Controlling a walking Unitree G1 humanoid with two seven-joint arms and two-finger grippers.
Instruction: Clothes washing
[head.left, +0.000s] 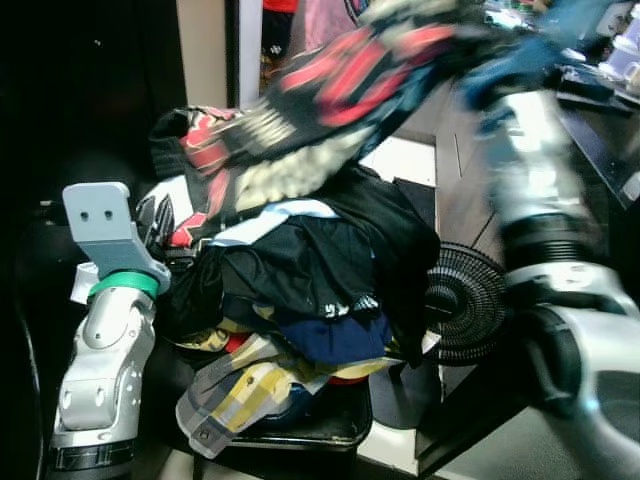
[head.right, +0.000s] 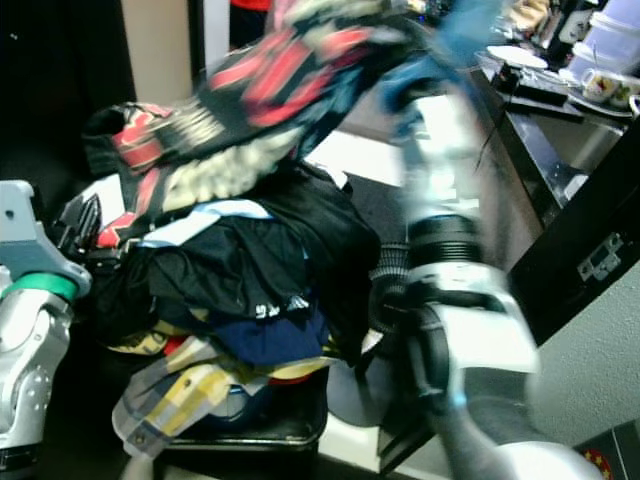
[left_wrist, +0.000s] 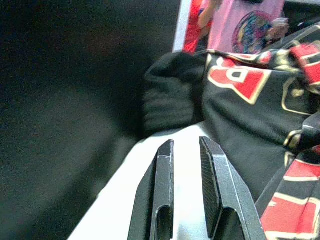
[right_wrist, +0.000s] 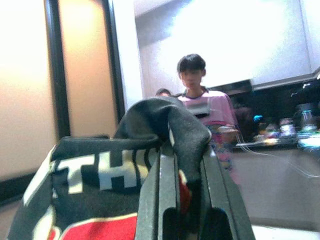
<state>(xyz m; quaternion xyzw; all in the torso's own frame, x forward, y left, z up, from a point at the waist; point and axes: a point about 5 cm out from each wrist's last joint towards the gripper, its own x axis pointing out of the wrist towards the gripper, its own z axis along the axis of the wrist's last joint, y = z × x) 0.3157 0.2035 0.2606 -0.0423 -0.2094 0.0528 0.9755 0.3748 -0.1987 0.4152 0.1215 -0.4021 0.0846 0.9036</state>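
Note:
A heap of clothes (head.left: 300, 270) lies piled on a black chair seat: black, navy, and yellow checked pieces. A black garment with red and cream lettering (head.left: 330, 90) is stretched up and to the right from the top of the heap. My right gripper (right_wrist: 182, 150) is shut on a fold of that garment, held high with the arm (head.left: 540, 200) raised and blurred. My left arm (head.left: 100, 330) stands at the left of the heap. The left gripper (left_wrist: 185, 142) is slightly open with nothing between its fingers, over a white surface beside the black and red cloth (left_wrist: 240, 110).
A round black fan grille (head.left: 465, 300) stands low, just right of the chair. A dark counter with cups (head.right: 600, 70) runs along the right. A person in a pink shirt (right_wrist: 205, 107) stands beyond the heap. Dark panels close off the left side.

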